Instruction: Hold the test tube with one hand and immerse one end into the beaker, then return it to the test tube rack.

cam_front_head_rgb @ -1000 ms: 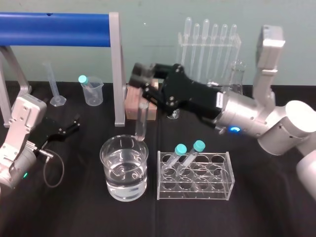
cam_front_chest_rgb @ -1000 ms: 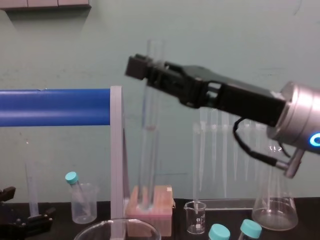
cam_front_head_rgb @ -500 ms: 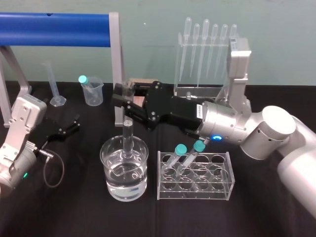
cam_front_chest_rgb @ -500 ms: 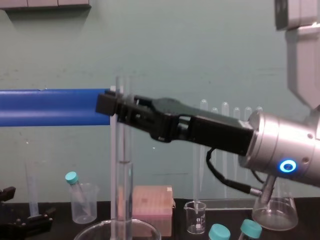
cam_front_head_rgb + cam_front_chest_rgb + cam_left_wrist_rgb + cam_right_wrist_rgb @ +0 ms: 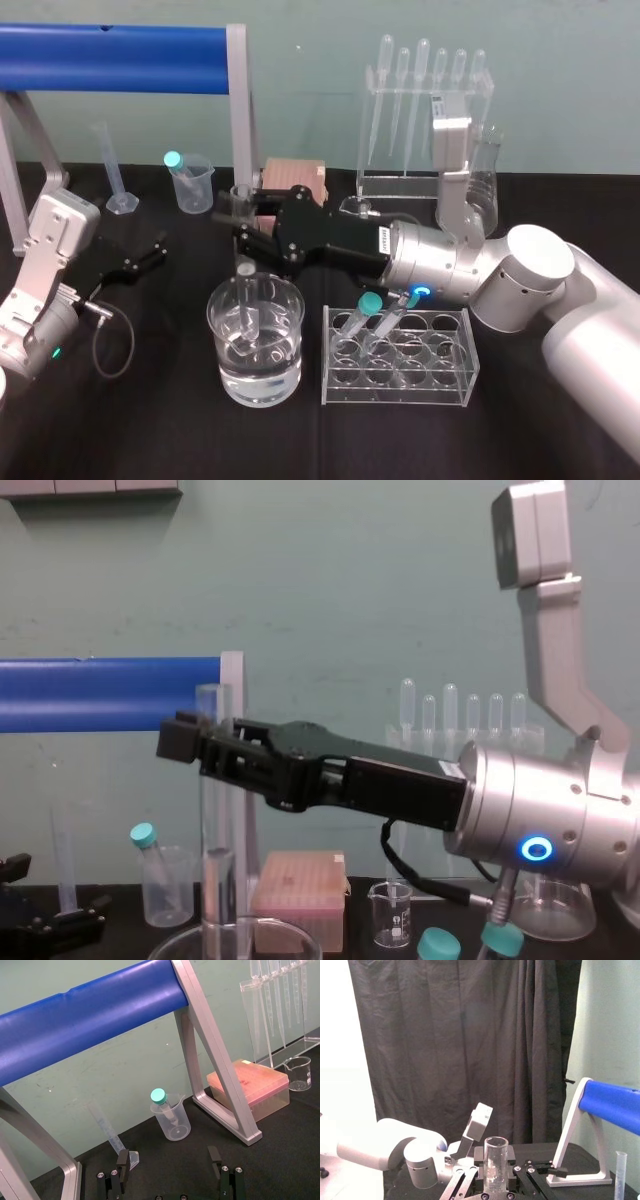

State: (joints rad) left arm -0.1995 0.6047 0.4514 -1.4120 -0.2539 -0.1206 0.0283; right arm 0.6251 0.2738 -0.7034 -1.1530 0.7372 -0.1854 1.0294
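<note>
Right gripper (image 5: 243, 212) fingers clamp the test tube (image 5: 247, 295), tip in the beaker (image 5: 290, 350); I'd keep it vertical. Left gripper (image 5: 140, 258) sits open by the tabletop's left edge.

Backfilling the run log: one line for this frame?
step: dip | right gripper: shut on test tube, lower end inside beaker | left gripper: open, idle at left

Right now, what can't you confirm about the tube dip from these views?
- Chest view: the test tube lower end and the beaker fill level are cut off by the bottom edge.
- Head view: whether the tube tip touches the beaker floor, because the curved glass distorts it.
- Right wrist view: the tube below the right end effector is hidden by its own fingers.
</note>
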